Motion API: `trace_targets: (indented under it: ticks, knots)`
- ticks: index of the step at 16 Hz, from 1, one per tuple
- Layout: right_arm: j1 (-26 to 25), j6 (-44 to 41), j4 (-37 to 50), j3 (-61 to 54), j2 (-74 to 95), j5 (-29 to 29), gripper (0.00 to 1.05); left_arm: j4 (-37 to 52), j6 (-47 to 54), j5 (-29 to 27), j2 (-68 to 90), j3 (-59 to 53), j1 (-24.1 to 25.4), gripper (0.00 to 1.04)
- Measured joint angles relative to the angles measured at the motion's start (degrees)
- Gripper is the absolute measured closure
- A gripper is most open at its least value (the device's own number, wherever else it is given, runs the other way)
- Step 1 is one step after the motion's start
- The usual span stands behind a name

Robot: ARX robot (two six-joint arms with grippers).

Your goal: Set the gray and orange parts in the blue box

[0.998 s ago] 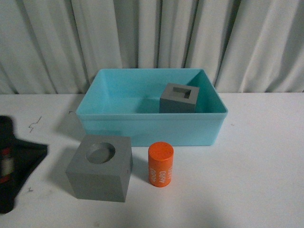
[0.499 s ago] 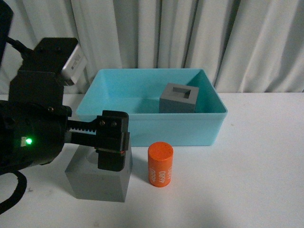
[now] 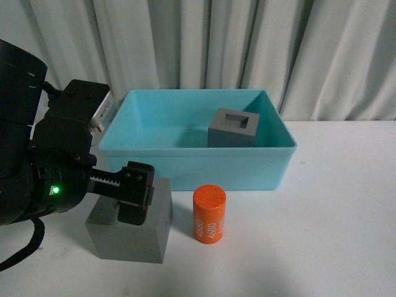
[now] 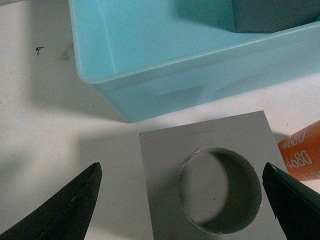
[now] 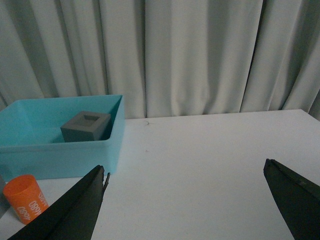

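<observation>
The step in hand looks like picking up the gray cube with the round recess point(image 3: 131, 240), which stands on the tabletop point(image 3: 322, 235) just in front of the blue box point(image 3: 204, 170), with the orange cylinder point(image 3: 209, 213) just beside it. The left gripper point(image 4: 181, 202) hovers over this cube, its jaws spread wide with nothing between them. In the wrist view one finger sits well outside one edge of the cube, and the other is close to the edge facing the cylinder.

To do it well, the gripper should probably shift a little so the cube is centred. It can then come straight down, so that the finger nearer the cylinder slips into the narrow gap without knocking it. The jaws should close on the flat side faces, and the lift must clear the box rim.

The gray cube with the square recess point(image 3: 232, 129) already lies inside the box. The right gripper point(image 5: 182, 200) hangs spread and empty.

Compared with half a second ago, the left arm is lower and has drawn slightly back. The parts have not moved.
</observation>
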Motion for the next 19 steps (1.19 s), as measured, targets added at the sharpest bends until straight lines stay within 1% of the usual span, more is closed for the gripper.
trace_targets:
  ticks: [6, 14, 19]
  knots:
    - [0.00, 0.00, 0.02, 0.00, 0.00, 0.00, 0.06, 0.98, 1.27, 0.44, 1.97, 0.00, 0.37, 0.07]
    - [0.00, 0.00, 0.00, 0.00, 0.00, 0.00, 0.06, 2.16, 2.80, 0.87, 5.75, 1.44, 2.91, 0.07]
    - [0.00, 0.00, 0.00, 0.00, 0.00, 0.00, 0.06, 1.92, 2.82, 1.62, 6.75, 1.57, 3.61, 0.07]
